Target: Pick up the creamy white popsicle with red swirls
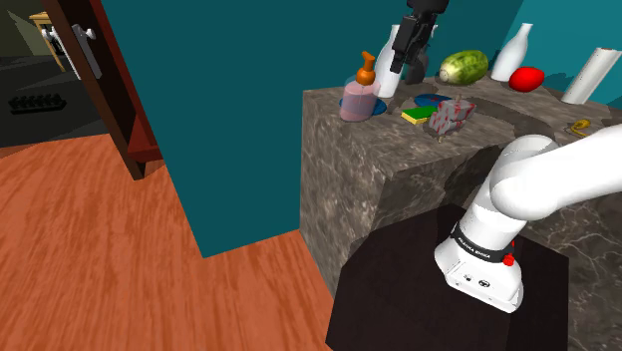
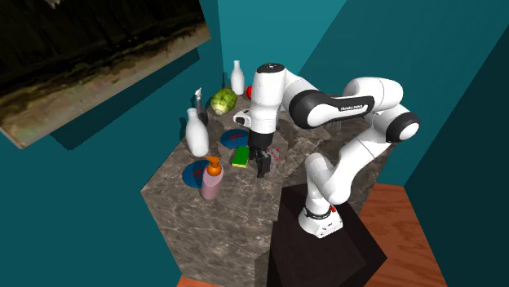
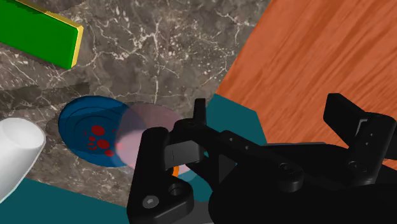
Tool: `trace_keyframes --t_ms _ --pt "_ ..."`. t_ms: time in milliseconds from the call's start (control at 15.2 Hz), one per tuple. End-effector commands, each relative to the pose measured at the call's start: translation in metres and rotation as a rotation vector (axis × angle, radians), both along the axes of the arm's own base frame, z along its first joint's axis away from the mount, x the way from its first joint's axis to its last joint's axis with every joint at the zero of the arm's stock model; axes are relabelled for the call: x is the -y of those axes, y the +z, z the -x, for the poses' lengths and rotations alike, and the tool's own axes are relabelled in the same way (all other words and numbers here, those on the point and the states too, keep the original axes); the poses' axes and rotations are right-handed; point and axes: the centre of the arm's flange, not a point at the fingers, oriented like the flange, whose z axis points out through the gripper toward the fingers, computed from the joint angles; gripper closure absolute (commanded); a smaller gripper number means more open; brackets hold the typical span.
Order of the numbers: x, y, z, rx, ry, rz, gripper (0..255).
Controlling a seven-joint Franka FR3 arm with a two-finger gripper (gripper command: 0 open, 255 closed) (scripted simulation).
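The popsicle (image 1: pixel 451 113) lay on the counter (image 1: pixel 498 118) at the shoulder view's upper right, just beside a green sponge (image 1: pixel 416 116). The gripper (image 1: pixel 407 62) hung above, up and to the left of it, with its fingers apart and nothing in them. This seemed the approach step: next it needed to move over the popsicle and descend.

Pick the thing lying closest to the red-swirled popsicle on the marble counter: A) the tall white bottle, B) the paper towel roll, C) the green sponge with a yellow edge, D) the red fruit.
C: in the shoulder view the green sponge lies right beside the popsicle, with nothing between them.
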Motion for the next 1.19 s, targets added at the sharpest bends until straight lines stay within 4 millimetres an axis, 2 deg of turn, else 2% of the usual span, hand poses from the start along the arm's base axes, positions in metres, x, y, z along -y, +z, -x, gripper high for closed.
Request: trace_keyframes --t_ms 0,528,1122 --pt "0.0 0.0 0.0 0.0 0.0 0.0 0" --pt "0.075 -0.04 0.05 -0.061 -0.123 0.001 0" --pt "0.151 -0.08 0.121 -0.13 -0.261 0.002 0"
